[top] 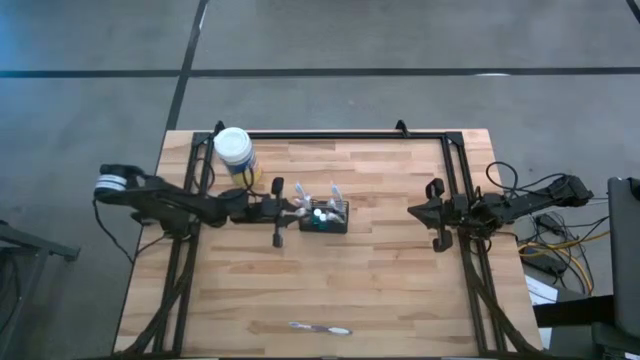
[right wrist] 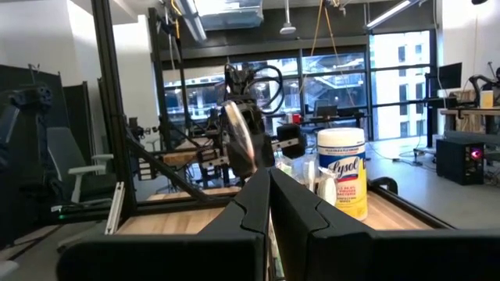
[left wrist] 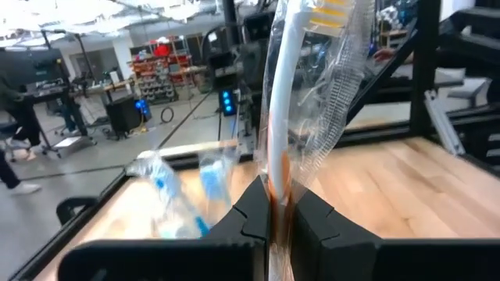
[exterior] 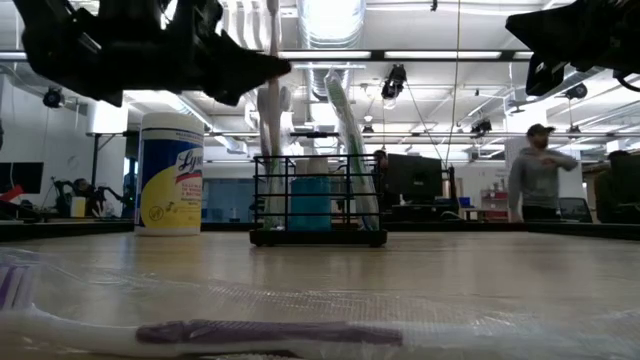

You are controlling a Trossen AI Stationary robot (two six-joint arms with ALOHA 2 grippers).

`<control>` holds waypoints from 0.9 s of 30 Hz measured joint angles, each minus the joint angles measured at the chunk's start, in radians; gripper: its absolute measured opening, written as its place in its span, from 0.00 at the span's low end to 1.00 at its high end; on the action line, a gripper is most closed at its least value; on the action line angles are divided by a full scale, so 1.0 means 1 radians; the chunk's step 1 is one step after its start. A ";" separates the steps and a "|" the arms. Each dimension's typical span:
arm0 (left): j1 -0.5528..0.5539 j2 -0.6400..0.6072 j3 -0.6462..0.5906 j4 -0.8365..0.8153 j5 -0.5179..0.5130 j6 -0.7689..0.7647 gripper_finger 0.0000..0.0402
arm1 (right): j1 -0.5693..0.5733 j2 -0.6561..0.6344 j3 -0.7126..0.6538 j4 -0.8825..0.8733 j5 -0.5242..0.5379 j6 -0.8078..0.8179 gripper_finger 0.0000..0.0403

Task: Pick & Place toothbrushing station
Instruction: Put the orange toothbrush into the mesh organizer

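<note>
Black wire-grid toothbrushing station (top: 325, 217) sits mid-frame in high view on pale wood-plank table (top: 380, 290). Left gripper (top: 292, 208) just left of it, fingers pinched on white toothbrush (left wrist: 280, 117) in crinkly clear wrapper. Round white-capped, yellow-labelled jar (top: 234, 152) upper left. Wrapped toothbrush with purple handle (top: 320, 328) lies flat, bottom centre. Right gripper (top: 432, 213) at right table edge, fingers pressed together, nothing between them.
</note>
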State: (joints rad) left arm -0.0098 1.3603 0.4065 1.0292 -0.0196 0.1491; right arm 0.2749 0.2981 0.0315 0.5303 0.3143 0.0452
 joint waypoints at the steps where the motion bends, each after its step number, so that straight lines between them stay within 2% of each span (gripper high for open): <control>1: 0.003 0.011 0.000 0.001 0.000 -0.002 0.05 | 0.000 0.000 0.000 0.000 0.000 0.000 0.03; 20: 0.024 0.277 -0.002 0.197 0.000 -0.035 0.05 | 0.000 -0.001 0.000 0.000 0.000 0.000 0.03; 27: 0.023 0.322 -0.002 0.223 0.000 -0.046 0.08 | 0.000 -0.001 0.000 -0.001 0.000 0.003 0.03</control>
State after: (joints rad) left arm 0.0135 1.6821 0.4049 1.2522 -0.0196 0.1030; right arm 0.2749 0.2974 0.0315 0.5297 0.3141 0.0479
